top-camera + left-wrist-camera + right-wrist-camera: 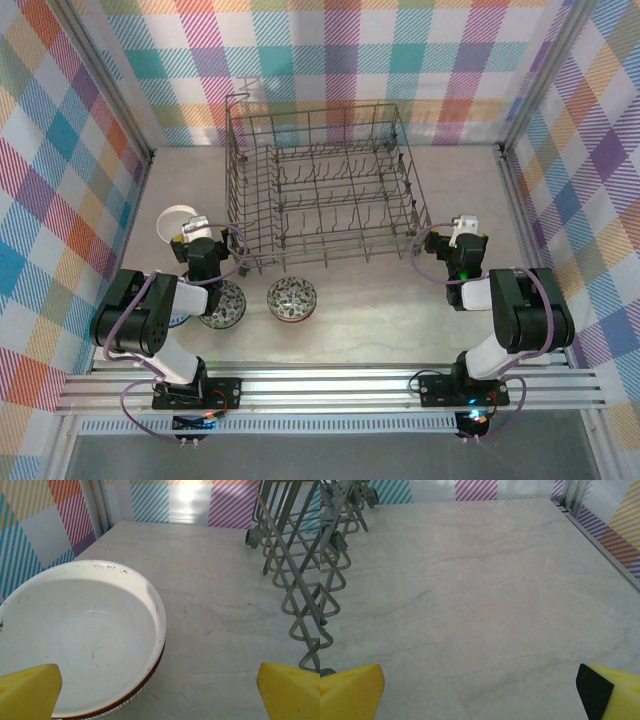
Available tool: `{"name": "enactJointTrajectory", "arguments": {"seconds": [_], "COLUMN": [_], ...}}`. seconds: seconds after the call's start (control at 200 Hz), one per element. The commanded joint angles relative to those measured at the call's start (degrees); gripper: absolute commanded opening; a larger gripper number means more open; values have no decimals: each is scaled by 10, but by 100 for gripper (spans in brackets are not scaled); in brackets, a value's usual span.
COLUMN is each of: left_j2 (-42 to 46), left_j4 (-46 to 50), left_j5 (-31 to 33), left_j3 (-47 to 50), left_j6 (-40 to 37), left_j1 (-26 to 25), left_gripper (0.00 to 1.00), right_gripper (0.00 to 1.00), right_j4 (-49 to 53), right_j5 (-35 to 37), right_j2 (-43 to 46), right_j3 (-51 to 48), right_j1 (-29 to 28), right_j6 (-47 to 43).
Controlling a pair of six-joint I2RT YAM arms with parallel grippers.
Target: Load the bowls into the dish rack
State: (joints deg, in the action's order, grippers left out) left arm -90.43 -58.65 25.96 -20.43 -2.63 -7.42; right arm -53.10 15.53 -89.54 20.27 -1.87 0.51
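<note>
You had loaded nothing: the dish rack (pixel 320 190) stood empty. The white bowl (pixel 80 635) sat on the table just ahead of your left gripper (pixel 160 692), and two patterned bowls (pixel 292 300) lay near the rack's front. Both the left gripper and the right gripper (pixel 480 692) were spread wide and held nothing.

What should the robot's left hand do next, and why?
Probably ease the left gripper forward and down until the white bowl's near rim sits between its jaws. The jaws stand open, the bowl sits just ahead and slightly left of them, untouched, and the dish rack looks empty, so no bowl is loaded yet.
</note>
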Motion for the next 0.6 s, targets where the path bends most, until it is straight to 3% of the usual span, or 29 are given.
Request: {"name": "enactJointTrajectory", "arguments": {"seconds": [0.0,0.595], "left_j2": [-6,-5], "left_j4": [16,34], "left_j5": [-44,-54], "left_j3": [2,-6], "left_j6": [-3,3], "left_j1": [-19,-12], "left_gripper": [100,100], "right_gripper": [99,99], "right_j4": [-4,6], "right_j5": [-65,-80], "right_j2": [5,6], "right_j3": [13,18], "right_j1": [-13,-2], "right_j6": [4,12]}}
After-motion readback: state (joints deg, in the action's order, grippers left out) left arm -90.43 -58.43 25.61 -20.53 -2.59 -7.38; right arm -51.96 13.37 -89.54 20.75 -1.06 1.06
